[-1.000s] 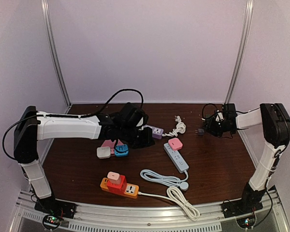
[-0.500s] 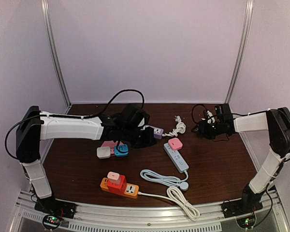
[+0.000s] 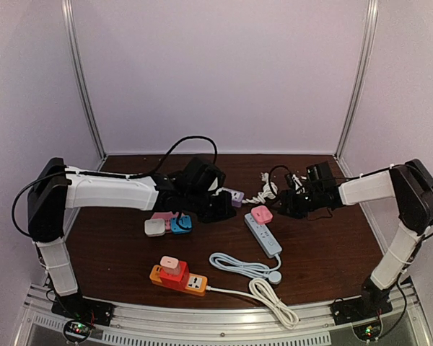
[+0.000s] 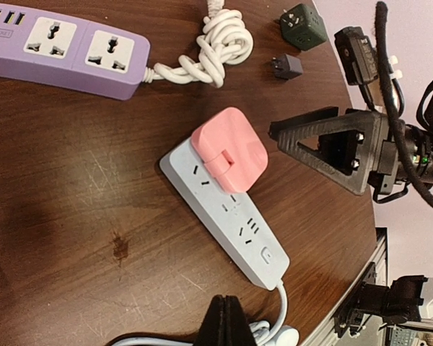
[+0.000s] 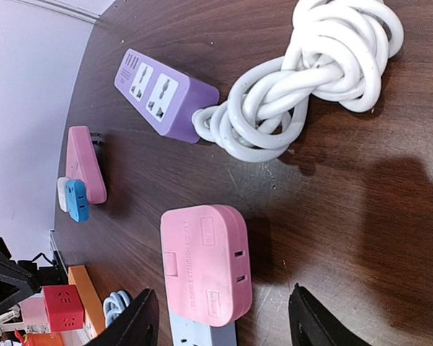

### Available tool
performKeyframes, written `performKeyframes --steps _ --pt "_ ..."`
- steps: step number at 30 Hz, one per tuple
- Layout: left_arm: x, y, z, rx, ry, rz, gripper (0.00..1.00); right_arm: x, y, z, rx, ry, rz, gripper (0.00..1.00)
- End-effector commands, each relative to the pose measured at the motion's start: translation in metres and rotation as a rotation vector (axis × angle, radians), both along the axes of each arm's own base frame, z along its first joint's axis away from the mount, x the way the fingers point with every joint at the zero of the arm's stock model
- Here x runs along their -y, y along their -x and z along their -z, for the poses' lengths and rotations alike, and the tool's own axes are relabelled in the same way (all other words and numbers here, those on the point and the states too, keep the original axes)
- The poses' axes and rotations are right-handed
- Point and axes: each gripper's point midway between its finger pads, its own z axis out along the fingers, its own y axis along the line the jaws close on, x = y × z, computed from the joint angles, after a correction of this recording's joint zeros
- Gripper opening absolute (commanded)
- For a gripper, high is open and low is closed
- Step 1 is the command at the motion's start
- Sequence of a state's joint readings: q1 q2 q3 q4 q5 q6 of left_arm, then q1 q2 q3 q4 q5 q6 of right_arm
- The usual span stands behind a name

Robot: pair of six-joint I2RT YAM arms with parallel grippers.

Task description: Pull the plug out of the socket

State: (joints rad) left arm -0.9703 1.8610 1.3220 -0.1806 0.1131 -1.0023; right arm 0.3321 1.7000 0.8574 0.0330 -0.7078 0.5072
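Our right pincer (image 3: 286, 205), jaws apart, stands at 3 o'clock of the pink plug (image 3: 261, 214); we should clamp its sides and pull straight up.

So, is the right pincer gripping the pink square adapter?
No, the right pincer stands open, fingers clear of the pink square adapter.

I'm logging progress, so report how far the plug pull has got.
Done: nothing is unplugged; the pink plug sits in the pale power strip. In hand: the right pincer is open and aimed at the plug, not touching it; the left pincer is shut raised beside the purple strip. Left: close on the plug and lift it free.
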Motion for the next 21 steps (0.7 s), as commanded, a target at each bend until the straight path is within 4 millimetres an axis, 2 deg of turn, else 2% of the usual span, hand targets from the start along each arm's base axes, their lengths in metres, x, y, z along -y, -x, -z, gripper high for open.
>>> performKeyframes --steps 1,8,15,21 --pt "0.002 -0.003 0.007 -0.007 0.011 -0.003 0.0 -0.011 0.005 0.013 -0.032 -0.02 -0.029 0.63" --pt "0.002 -0.003 0.01 -0.012 0.01 -0.002 0.0 -0.029 0.013 0.022 -0.056 -0.046 -0.069 0.63" --pt "0.002 -0.002 0.013 -0.019 0.008 0.001 0.0 -0.036 0.014 0.015 -0.047 -0.056 -0.077 0.6" --pt "0.002 -0.002 0.016 -0.024 0.002 0.001 0.0 -0.035 0.009 0.004 -0.021 -0.055 -0.055 0.49"
